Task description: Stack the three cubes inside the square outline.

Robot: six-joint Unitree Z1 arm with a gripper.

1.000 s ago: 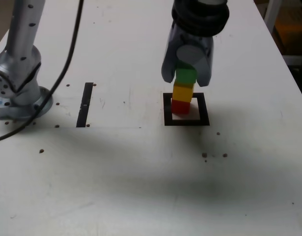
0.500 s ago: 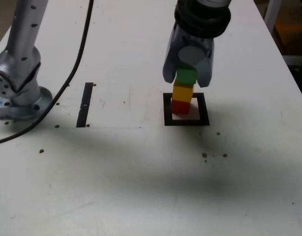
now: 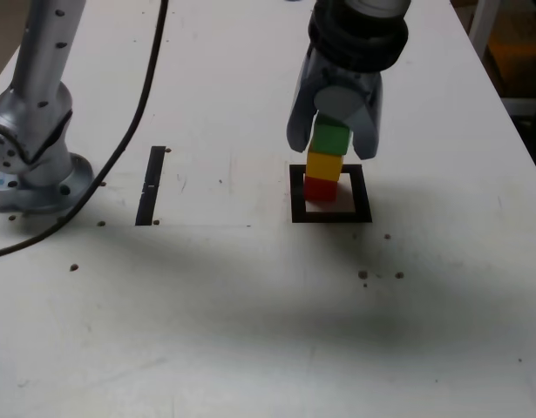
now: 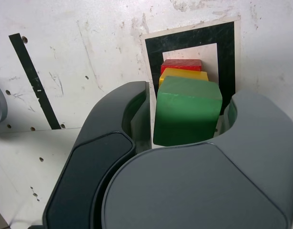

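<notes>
Exterior view: three cubes stacked in one column inside the outline (image 3: 330, 215), toward its left side in this view. Red (image 3: 320, 187) at the bottom, resting on the white interior; yellow (image 3: 324, 164) on top of it; green (image 3: 330, 138) on top of that. Slight lean of the column toward this view's right, each cube offset a little from the one below. Gripper (image 3: 331, 148) directly above the outline, pointing down, fingers reaching down on either side of green, their tips about level with yellow's top.

Wrist view: looking down the column at the outline's black frame, green nearest, then edges of yellow and red past it. Jaws parted, flanking green: a thin pale gap showing between one finger (image 4: 139, 112) and green's side, the other finger close beside the opposite side with a narrow sliver between. No grip on green; sitting on yellow by its own weight.

Elsewhere on the table (image 3: 250, 305): narrow black strip (image 3: 151, 185) well apart from the outline, on the exterior view's left; arm base (image 3: 32, 152) farther out past the strip; black cable (image 3: 128, 113) hanging between base and outline, curving down to the table beside the base. Small dark specks scattered near the outline's near side.
</notes>
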